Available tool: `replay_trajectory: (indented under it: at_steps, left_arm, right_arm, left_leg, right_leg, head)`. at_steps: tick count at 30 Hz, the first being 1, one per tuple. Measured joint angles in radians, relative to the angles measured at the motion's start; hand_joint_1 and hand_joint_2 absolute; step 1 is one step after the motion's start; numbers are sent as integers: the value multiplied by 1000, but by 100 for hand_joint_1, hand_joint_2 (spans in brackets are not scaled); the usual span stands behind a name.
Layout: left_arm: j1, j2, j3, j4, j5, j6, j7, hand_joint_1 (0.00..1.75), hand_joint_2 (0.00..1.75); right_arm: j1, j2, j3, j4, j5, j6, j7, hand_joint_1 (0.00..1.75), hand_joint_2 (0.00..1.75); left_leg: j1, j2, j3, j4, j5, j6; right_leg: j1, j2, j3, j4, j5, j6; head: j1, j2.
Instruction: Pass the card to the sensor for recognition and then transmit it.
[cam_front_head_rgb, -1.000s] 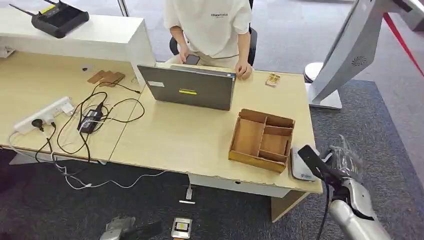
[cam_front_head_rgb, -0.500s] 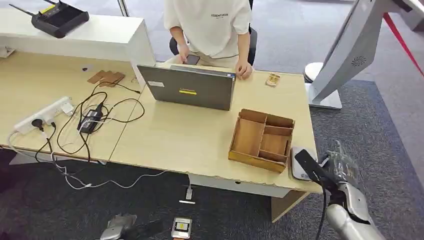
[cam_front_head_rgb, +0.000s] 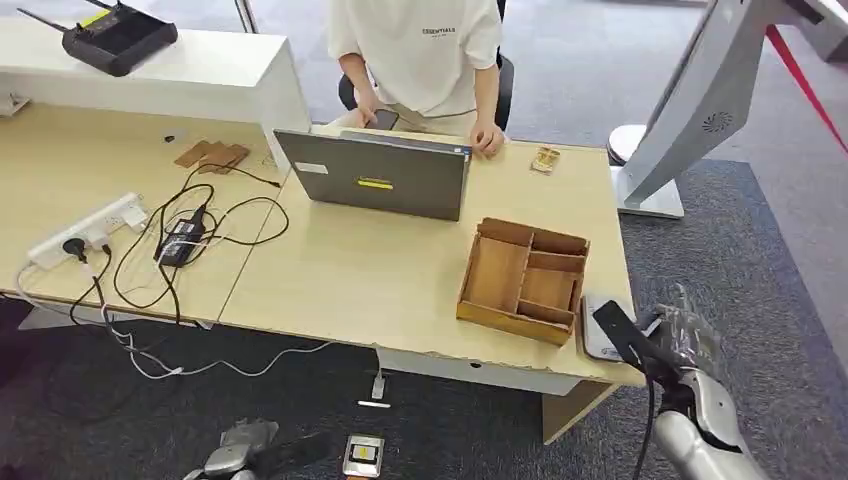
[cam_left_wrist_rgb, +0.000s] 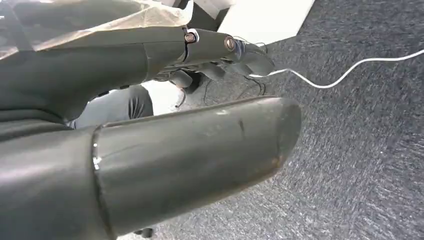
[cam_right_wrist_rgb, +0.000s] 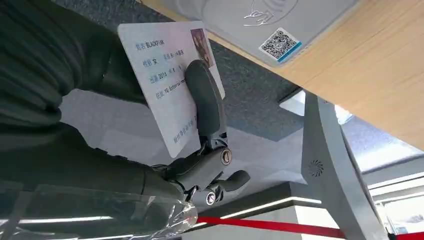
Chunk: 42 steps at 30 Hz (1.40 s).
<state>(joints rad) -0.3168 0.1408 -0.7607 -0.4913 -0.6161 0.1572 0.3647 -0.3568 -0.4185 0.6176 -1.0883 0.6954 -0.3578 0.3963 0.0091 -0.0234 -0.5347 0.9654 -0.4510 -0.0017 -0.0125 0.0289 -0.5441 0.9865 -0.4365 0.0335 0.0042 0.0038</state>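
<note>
My right hand (cam_front_head_rgb: 688, 345) hangs just off the table's front right corner and pinches the card (cam_front_head_rgb: 621, 335), which looks dark from above. In the right wrist view the card (cam_right_wrist_rgb: 167, 75) is white with printed text and a small photo, and a finger (cam_right_wrist_rgb: 205, 102) presses across its face. The sensor (cam_front_head_rgb: 600, 326), a flat grey-white reader with a QR code (cam_right_wrist_rgb: 280, 43), lies on the table corner; the card's edge is close beside its front right corner. My left hand (cam_front_head_rgb: 236, 455) hangs low over the carpet with its fingers (cam_left_wrist_rgb: 235, 50) stretched out and nothing in them.
A wooden divided tray (cam_front_head_rgb: 525, 278) stands left of the sensor. A person (cam_front_head_rgb: 420, 50) sits behind an open laptop (cam_front_head_rgb: 375, 180). A power strip and cables (cam_front_head_rgb: 150, 240) cover the left table. A white stand (cam_front_head_rgb: 690, 110) rises at the right. A small device (cam_front_head_rgb: 363, 455) lies on the floor.
My right hand with the card has sunk slightly and drawn a little nearer to me beside the sensor. The left hand has shifted a bit at the bottom edge.
</note>
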Motion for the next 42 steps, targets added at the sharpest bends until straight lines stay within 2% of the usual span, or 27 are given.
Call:
replay_trajectory:
  at_steps: [17, 31, 42]
  left_arm:
    - [0, -4, -1, 0, -3, 0, -4, 0, 0]
    - [1, -4, -1, 0, -2, 1, -6, 0, 0]
    - [5, -3, -1, 0, 2, 9, 0, 0, 0]
  right_arm:
    - [0, 21, -18, -12, 9, -11, -33, 175, 175]
    - [2, 40, -15, -19, 3, 27, -35, 175, 175]
    - [-1, 58, -14, 29, -16, 51, -45, 175, 175]
  left_leg:
    - [0, 0, 0, 0, 0, 0]
    - [0, 0, 0, 0, 0, 0]
    - [0, 0, 1, 0, 0, 0]
  right_leg:
    - [0, 0, 0, 0, 0, 0]
    - [0, 0, 0, 0, 0, 0]
    - [0, 0, 1, 0, 0, 0]
  head:
    - [0, 0]
    - [0, 0]
    - [0, 0]
